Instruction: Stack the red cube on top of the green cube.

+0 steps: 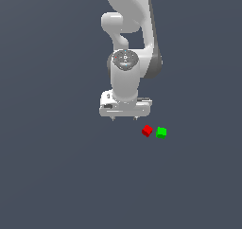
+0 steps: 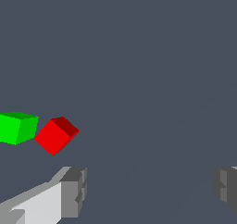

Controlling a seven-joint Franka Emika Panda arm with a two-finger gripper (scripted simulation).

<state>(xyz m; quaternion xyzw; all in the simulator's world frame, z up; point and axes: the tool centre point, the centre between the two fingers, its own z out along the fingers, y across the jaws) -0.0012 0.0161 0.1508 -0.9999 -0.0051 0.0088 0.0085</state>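
Plain grey counter [image 1: 52, 176] filling background. We are hovering gripper [image 1: 124, 118] with jaws spread wide, grasping nothing. Red cube [image 1: 147, 131] sitting off to one side of jaws, turned diagonally; green cube [image 1: 161, 132] lying just beyond it, narrowly apart.

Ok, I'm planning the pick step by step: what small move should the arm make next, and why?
Probably shift the gripper sideways toward the exterior view's right until it is above the red cube. Its fingers are spread wide with nothing between them, and the red cube lies off to one side, close beside the green cube, not under the gap.
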